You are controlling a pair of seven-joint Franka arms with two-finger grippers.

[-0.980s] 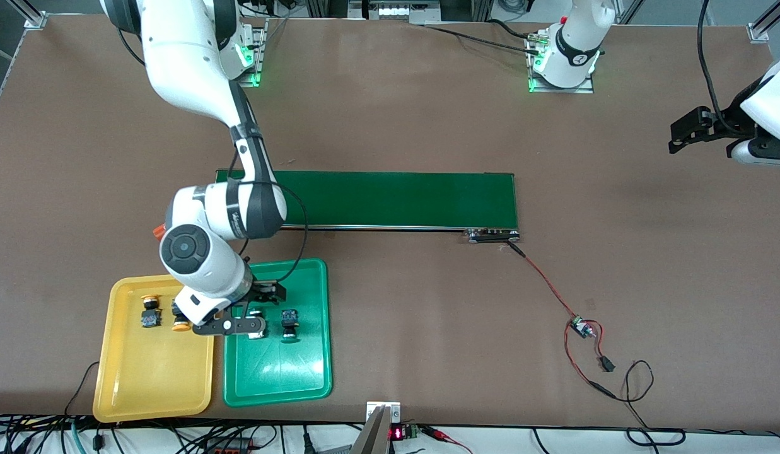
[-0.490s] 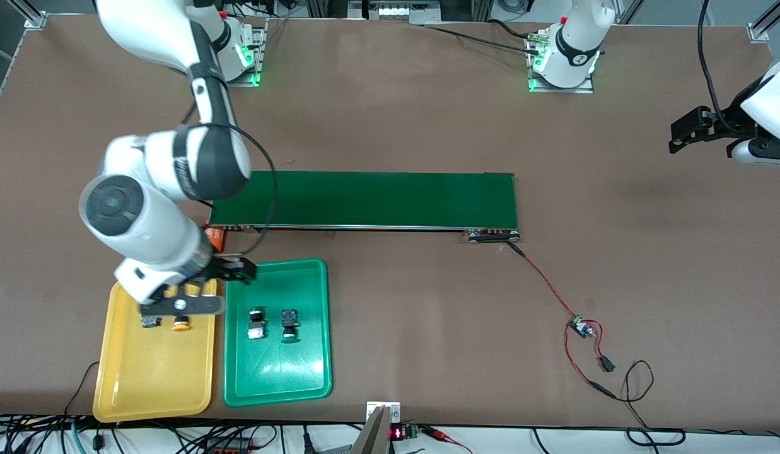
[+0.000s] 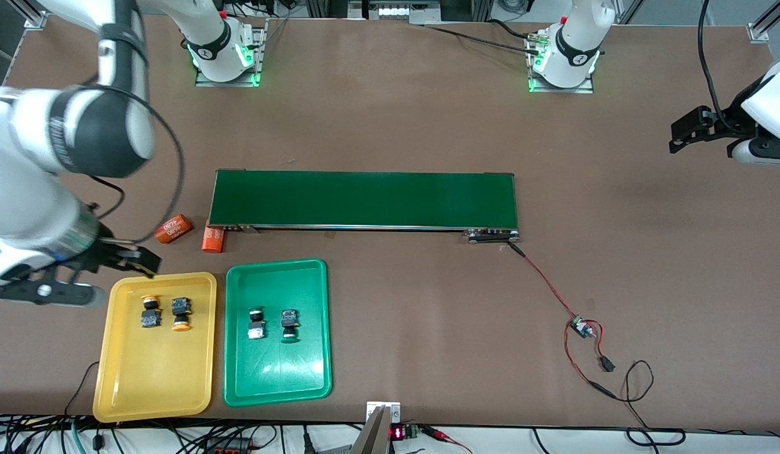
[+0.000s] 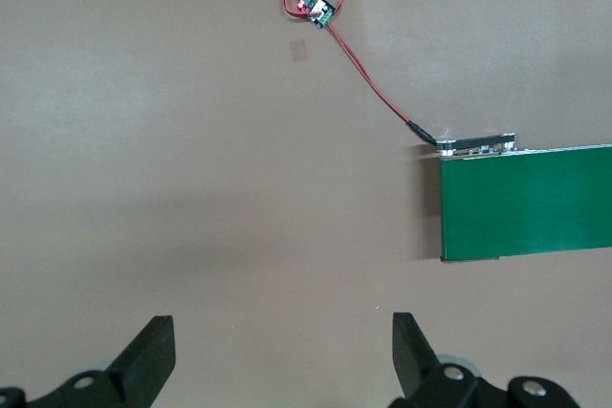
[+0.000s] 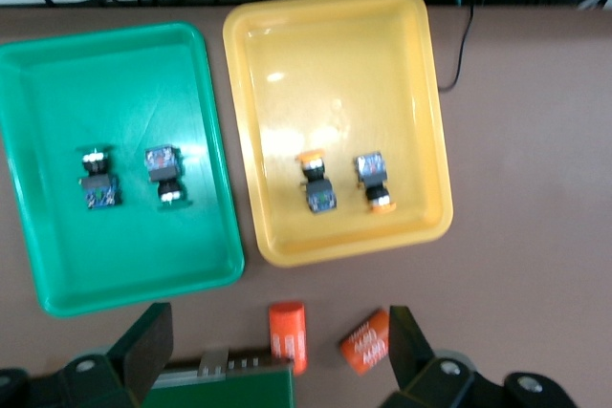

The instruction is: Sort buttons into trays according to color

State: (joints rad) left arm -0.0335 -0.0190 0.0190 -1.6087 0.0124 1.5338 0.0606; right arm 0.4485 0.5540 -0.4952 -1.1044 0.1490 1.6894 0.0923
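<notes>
Right gripper [image 3: 81, 277] hangs with its jaws spread and empty over bare table just off the yellow tray [image 3: 151, 384], at that tray's corner nearest the belt [image 3: 364, 198] and at the right arm's end of the table. Left gripper [image 3: 680, 135] waits, jaws spread and empty too, well away from the yellow tray, over bare table at the left arm's end past the belt's motor end.

From the right gripper, every button lies toward the front camera and toward the left arm's end. Nearest are two yellow-capped buttons [image 3: 151, 311] [image 3: 181, 314], side by side in the yellow tray's half nearer the belt. Their long axes run along the tray's length, caps pointing opposite ways. Just beside the yellow tray sits the green tray [image 3: 277, 384], holding two green-capped buttons [image 3: 256, 323] [image 3: 289, 325], also side by side and lengthwise, in its belt-side half. The right arm is by far the nearer to all four.

No button shows outside a tray, and each cap colour matches its tray, so the sorting looks finished; I judge no further pick is called for.

Two orange cylinders [image 3: 173, 229] [image 3: 213, 239] lie on the table between the yellow tray and the belt, in neither tray.
</notes>
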